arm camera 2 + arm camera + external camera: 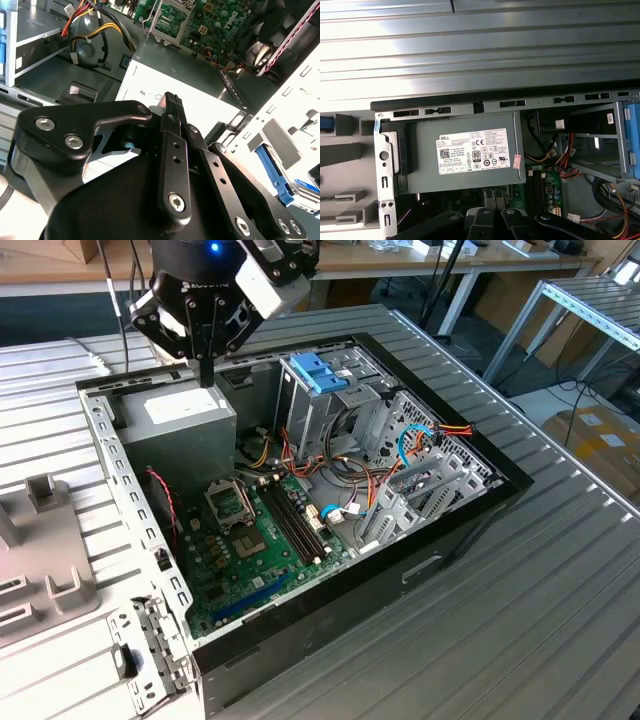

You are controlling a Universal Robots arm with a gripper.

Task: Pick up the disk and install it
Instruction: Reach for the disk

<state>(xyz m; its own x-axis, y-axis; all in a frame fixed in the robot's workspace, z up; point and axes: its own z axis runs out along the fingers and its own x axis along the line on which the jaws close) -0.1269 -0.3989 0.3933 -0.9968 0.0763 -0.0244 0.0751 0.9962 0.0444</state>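
My gripper [206, 375] hangs over the back left corner of the open computer case [500, 485], just above the grey power-supply box [185, 415] with its white sticker [473, 150]. Its fingers [171, 107] are pressed together with nothing between them. In the second wrist view a blue plastic strip [274, 172] lies outside the case's perforated side wall; I cannot tell whether it belongs to the disk. The metal drive cage [335, 405] stands in the case with a light-blue bracket [312, 370] on top.
The case lies open on a ribbed metal table [560, 600]. Inside are the green motherboard [255, 540] and loose coloured cables [420, 440]. A grey moulded holder [40, 540] sits at the exterior view's left, beside the case wall [120, 475].
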